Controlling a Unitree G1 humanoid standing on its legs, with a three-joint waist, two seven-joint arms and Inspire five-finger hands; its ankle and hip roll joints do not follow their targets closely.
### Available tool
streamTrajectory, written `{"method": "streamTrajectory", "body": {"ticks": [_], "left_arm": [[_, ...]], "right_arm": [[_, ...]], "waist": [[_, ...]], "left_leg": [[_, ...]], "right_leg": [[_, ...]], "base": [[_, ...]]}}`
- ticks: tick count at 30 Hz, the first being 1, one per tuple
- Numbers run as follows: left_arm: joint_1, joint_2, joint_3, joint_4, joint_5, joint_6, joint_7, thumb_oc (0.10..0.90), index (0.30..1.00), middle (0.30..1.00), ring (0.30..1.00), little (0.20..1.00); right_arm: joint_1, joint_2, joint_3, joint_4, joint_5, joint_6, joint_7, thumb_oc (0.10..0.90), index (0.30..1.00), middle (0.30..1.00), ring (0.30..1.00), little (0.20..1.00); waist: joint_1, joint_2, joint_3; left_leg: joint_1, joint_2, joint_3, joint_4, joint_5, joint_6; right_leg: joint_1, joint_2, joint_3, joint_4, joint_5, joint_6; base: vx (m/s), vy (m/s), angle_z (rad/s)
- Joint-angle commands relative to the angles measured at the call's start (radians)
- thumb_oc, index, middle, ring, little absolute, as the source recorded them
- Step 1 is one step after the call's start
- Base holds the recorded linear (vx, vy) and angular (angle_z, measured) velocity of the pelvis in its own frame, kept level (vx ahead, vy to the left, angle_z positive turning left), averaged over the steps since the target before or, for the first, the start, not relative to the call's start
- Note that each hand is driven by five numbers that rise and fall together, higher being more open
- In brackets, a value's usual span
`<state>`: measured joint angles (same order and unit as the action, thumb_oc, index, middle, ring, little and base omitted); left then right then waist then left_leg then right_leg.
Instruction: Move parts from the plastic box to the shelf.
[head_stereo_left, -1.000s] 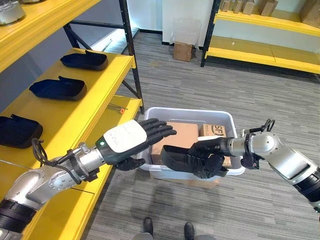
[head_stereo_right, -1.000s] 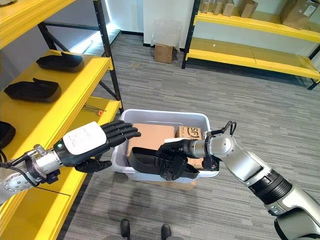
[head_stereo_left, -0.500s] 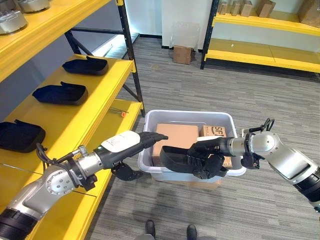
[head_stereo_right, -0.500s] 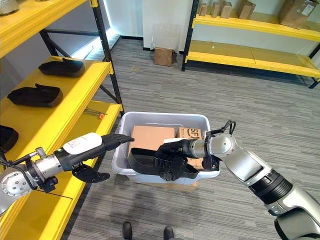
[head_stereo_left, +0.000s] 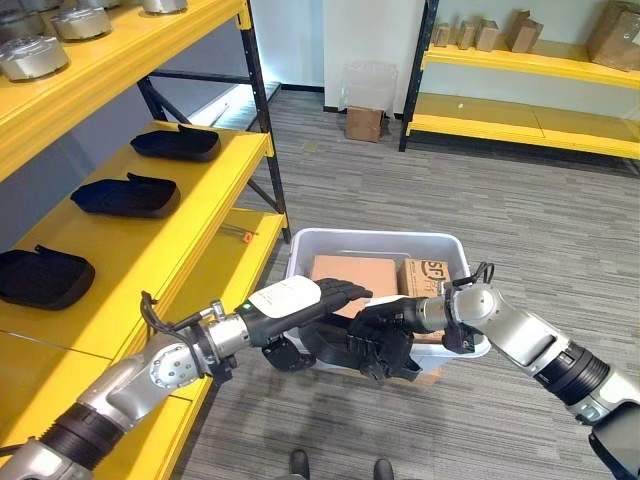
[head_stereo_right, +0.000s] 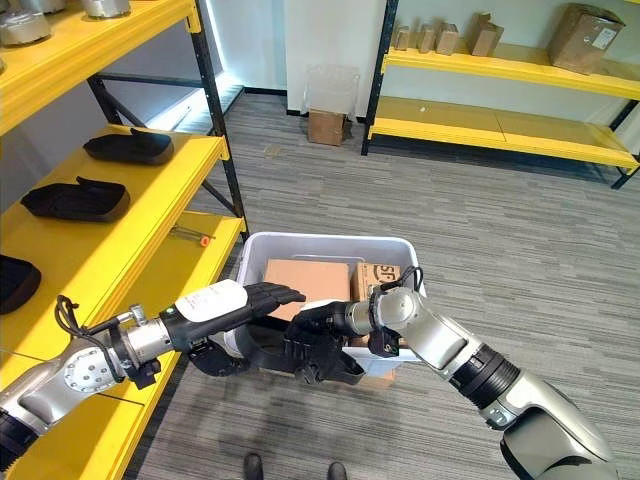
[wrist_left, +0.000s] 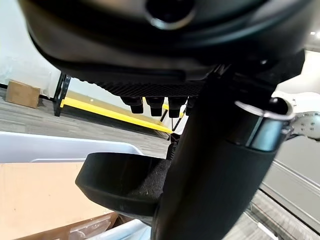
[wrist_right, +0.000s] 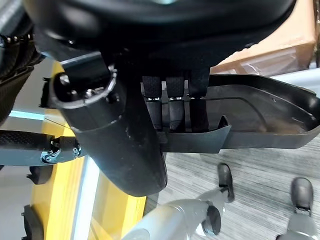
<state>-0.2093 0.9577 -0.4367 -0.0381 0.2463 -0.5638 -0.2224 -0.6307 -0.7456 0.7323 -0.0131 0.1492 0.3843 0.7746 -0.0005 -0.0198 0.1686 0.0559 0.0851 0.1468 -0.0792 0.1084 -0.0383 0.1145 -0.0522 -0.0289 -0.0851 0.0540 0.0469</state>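
Your left hand (head_stereo_left: 300, 300) is reaching in with fingers straight over the near end of a black moulded tray-shaped part (wrist_right: 260, 117), thumb (head_stereo_left: 290, 355) hanging below it, not closed on it. The part is shallow, matte, with a raised rim and a small notch, and it is hanging at the front edge of the white plastic box (head_stereo_left: 375, 240). Your right hand (head_stereo_left: 385, 335) is gripping its rim, fingers curled over the wall. Inside the box, cardboard boxes (head_stereo_left: 355, 275) are lying flat. Three similar black parts (head_stereo_left: 125, 195) are sitting on the yellow shelf (head_stereo_left: 205, 175).
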Motion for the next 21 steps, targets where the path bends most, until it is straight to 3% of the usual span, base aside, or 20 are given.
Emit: {"method": "streamTrajectory", "body": {"ticks": [1,10,21], "left_arm": [[-0.163,-0.076,-0.010,0.000,-0.065,-0.044,0.163,0.900,1.000,1.000,1.000,1.000],[-0.251,-0.121,-0.110,0.032,0.043,-0.043,0.217,0.900,1.000,1.000,1.000,1.000],[-0.238,-0.122,-0.154,0.070,0.058,-0.010,0.219,0.900,1.000,1.000,1.000,1.000]], "right_arm": [[-0.104,0.065,0.031,-0.026,0.019,-0.075,0.014,0.400,0.300,0.300,0.300,0.300],[-0.134,0.140,0.088,0.041,-0.017,-0.098,-0.016,0.400,0.300,0.300,0.300,0.300],[-0.140,0.131,0.079,0.062,-0.024,-0.132,-0.042,0.400,0.300,0.300,0.300,0.300]], "waist": [[-0.001,-0.029,-0.101],[-0.005,-0.031,-0.106],[-0.013,-0.030,-0.103]], "left_leg": [[0.060,0.074,0.030,-0.008,-0.084,-0.045],[0.063,0.076,0.031,-0.008,-0.087,-0.043],[0.068,0.079,0.039,-0.008,-0.088,-0.042]], "right_leg": [[-0.015,-0.104,-0.098,-0.002,0.031,0.089],[-0.013,-0.104,-0.092,-0.002,0.030,0.090],[-0.011,-0.102,-0.085,-0.002,0.028,0.089]], "base": [[0.00,0.000,0.00],[0.00,0.000,0.00],[0.00,0.000,-0.01]]}}
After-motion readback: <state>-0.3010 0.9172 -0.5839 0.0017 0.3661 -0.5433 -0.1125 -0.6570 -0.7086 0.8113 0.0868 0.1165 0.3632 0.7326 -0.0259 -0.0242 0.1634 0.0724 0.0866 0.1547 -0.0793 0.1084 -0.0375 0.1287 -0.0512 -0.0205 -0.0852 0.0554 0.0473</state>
